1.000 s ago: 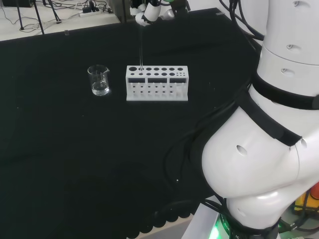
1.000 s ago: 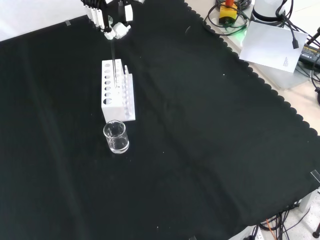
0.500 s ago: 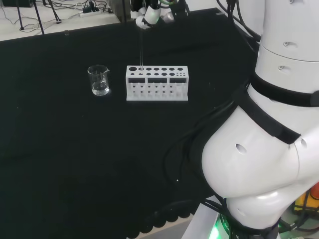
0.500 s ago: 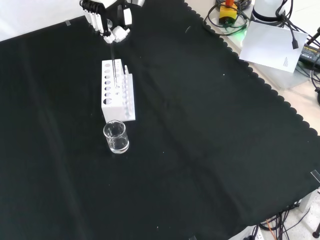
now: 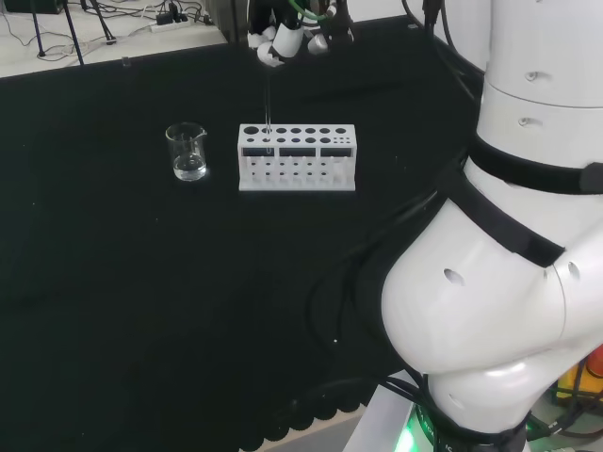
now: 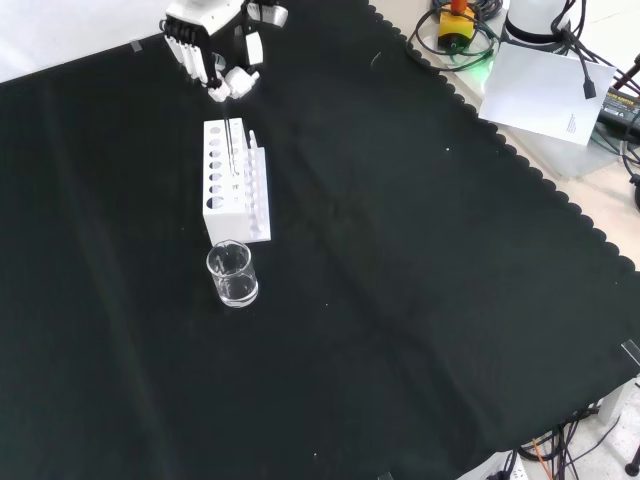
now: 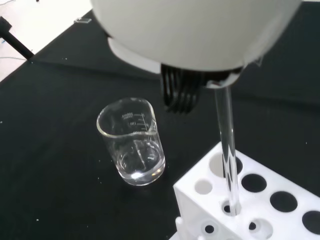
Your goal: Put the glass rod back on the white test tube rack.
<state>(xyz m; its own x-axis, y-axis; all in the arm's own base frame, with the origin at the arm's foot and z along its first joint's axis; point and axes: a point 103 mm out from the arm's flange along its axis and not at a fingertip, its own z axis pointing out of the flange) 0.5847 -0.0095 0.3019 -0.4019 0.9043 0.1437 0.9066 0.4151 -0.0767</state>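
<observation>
The thin clear glass rod (image 5: 268, 104) stands upright, its top pinched in the hand (image 5: 280, 40), which is above the far side of the white test tube rack (image 5: 311, 168). The rod's lower end is in a hole near the rack's left end in the head view, the end closest to the beaker. The front view has the hand (image 6: 212, 52) at the top, with the rod (image 6: 229, 148) running down into the rack (image 6: 240, 210). Close up in the wrist view, the rod (image 7: 228, 150) enters a hole in the rack (image 7: 265, 207) below the blurred hand (image 7: 190, 35).
A small clear glass beaker (image 5: 188, 152) stands on the black cloth just left of the rack in the head view; it appears as the beaker (image 6: 232, 273) nearer the camera in the front view and as the beaker (image 7: 132, 142) beside the rack's corner in the wrist view. Several rack holes stand open.
The hand has come down a little over the rack with the rod in it, and the rod's lower end has sunk further into the hole. Rack and beaker have not moved.
</observation>
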